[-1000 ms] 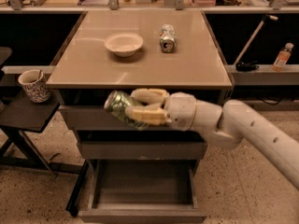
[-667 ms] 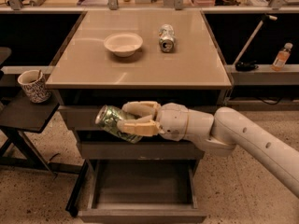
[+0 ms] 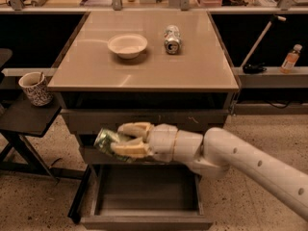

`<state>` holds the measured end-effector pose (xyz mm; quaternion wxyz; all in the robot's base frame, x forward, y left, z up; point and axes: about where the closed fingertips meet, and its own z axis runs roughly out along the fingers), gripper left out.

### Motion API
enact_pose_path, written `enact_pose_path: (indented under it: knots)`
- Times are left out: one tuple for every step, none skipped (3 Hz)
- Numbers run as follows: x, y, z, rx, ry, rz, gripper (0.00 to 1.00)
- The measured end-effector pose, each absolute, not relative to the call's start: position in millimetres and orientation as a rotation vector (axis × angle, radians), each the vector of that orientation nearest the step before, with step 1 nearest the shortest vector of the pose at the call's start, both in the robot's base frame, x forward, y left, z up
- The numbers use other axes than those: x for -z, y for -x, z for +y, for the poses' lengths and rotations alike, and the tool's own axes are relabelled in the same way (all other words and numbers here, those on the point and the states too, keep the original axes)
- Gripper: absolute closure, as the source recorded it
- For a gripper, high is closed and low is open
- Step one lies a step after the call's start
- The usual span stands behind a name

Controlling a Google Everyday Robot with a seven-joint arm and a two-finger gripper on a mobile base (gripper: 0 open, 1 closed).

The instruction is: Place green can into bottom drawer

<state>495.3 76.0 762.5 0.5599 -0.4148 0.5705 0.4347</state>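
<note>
My gripper (image 3: 126, 139) reaches in from the right and is shut on the green can (image 3: 109, 142), which lies tilted between the cream fingers (image 3: 134, 128), its end pointing left. The can hangs in front of the middle drawer front, above the left part of the bottom drawer (image 3: 147, 220). The bottom drawer is pulled out and its tray shows nothing inside.
On the cabinet top stand a white bowl (image 3: 127, 45) and a silver-white can (image 3: 172, 39) lying on its side. A patterned mug (image 3: 35, 88) sits on a dark side table at left. An orange bottle (image 3: 290, 58) stands on a shelf at right.
My gripper has carried the green can leftward and downward, from just under the cabinet top to the level of the middle drawer front, closer to the open bottom drawer.
</note>
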Motion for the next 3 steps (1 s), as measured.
enact_pose_path:
  knots:
    - [-687, -474, 91, -0.932, 1.024, 1.503, 1.0]
    - [-673, -483, 86, -0.869, 0.998, 1.556, 1.0]
    - [-671, -480, 92, -0.878, 0.995, 1.552, 1.0]
